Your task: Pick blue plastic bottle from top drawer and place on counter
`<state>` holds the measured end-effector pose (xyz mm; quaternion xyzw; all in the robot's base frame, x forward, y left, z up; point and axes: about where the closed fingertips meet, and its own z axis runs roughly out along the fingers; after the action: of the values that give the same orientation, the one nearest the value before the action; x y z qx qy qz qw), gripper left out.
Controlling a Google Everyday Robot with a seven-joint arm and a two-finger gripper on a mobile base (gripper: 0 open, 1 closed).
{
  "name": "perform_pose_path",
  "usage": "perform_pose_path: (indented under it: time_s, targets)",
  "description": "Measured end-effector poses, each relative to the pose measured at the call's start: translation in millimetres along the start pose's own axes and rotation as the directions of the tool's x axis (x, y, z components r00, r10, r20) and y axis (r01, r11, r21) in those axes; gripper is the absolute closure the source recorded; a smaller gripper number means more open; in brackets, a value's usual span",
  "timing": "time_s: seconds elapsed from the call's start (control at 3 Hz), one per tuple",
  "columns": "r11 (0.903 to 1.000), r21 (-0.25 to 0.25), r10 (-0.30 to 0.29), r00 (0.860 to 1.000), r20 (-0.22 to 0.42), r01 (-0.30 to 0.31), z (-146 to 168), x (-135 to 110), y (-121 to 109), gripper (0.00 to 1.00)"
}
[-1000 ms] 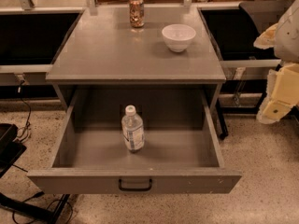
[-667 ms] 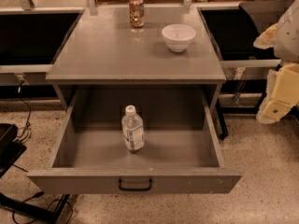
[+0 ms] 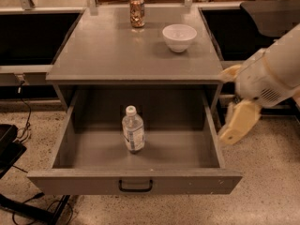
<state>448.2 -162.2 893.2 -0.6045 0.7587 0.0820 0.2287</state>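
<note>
Tool [image 3: 228, 105] at right (fingers [image 3: 240, 121] spread wide)

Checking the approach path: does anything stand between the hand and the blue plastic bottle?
Only the right wall of the top drawer: the hand hangs open just outside it, while the blue plastic bottle stands upright alone inside.

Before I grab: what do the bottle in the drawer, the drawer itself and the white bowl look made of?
Blue plastic bottle: clear glossy plastic, with a see-through body and a white cap.
Top drawer: probably painted metal, matte grey, judging by its thin flat walls.
Bowl: glossy white, ceramic or plastic; the look leaves it open.
Gripper hangs open right of the drawer.
</note>
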Motion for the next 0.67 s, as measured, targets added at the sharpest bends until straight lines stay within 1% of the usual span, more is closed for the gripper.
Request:
perform_pose_path:
  time_s: [0.33,0.67]
  targets:
    - [0.9960,-0.086,-0.003,0.975,0.221,0.023,78.0,-28.0,21.5,0.00]
    - [0.9948,-0.100,0.024,0.906,0.423,0.021,121.9,-77.4,22.7,0.00]
